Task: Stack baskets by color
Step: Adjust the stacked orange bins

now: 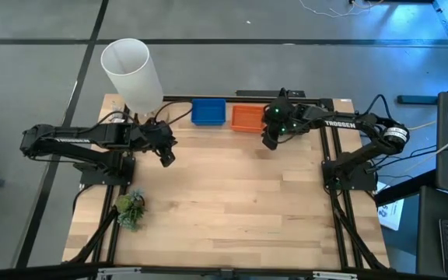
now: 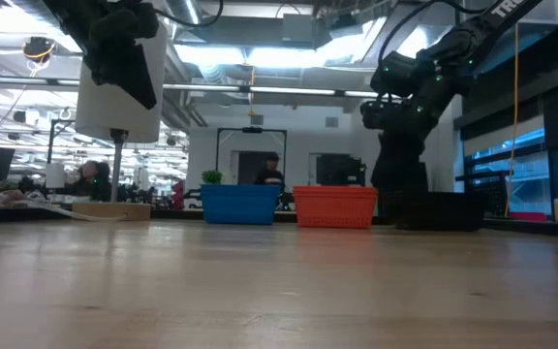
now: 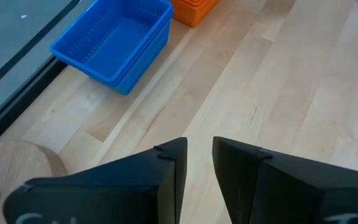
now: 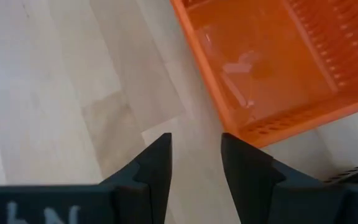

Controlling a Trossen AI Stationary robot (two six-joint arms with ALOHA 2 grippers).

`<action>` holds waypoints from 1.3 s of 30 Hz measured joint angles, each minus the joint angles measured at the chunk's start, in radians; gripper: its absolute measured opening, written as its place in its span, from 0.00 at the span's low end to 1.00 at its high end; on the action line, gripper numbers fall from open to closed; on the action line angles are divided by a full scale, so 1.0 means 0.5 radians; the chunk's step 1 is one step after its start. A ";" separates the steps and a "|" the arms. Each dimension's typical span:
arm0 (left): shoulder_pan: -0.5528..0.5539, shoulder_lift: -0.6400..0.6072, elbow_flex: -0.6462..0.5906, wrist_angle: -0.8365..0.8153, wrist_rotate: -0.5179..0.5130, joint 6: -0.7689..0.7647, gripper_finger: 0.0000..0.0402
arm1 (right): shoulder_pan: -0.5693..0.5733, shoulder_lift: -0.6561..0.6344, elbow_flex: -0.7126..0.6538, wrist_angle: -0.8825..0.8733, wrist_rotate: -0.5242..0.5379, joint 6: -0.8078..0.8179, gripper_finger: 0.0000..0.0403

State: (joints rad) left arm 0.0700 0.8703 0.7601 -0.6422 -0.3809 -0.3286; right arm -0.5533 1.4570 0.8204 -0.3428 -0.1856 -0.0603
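High view: I judge blue stack point(image 1: 208, 111) and orange stack point(image 1: 247, 117) done, black too; left end effector point(image 1: 166, 157) and right end effector point(image 1: 270, 142) slightly spread, empty.

Bright ceiling lights point(image 2: 289, 53) glare at the low view's top; its foreground table point(image 2: 279, 291) is blurred.

We see bare table point(image 1: 239, 202) across the middle and front, blue basket point(image 1: 208, 111) and orange basket point(image 1: 247, 117) side by side along the far edge, white cylinder point(image 1: 133, 74) far left, plant point(image 1: 130, 208) front left.
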 joint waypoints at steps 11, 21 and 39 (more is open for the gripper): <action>0.000 0.000 0.000 -0.001 0.001 0.002 0.17 | -0.002 0.001 0.021 0.044 0.007 -0.009 0.34; 0.000 0.000 0.000 -0.001 0.005 0.002 0.17 | 0.187 0.153 0.373 0.192 -0.461 -0.063 0.34; 0.000 0.000 0.001 -0.001 -0.004 -0.002 0.17 | 0.250 0.939 1.067 -0.775 -0.103 -0.425 0.34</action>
State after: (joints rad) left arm 0.0700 0.8703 0.7605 -0.6426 -0.3828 -0.3297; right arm -0.4285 1.9266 1.3537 -0.7304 -0.2371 -0.2729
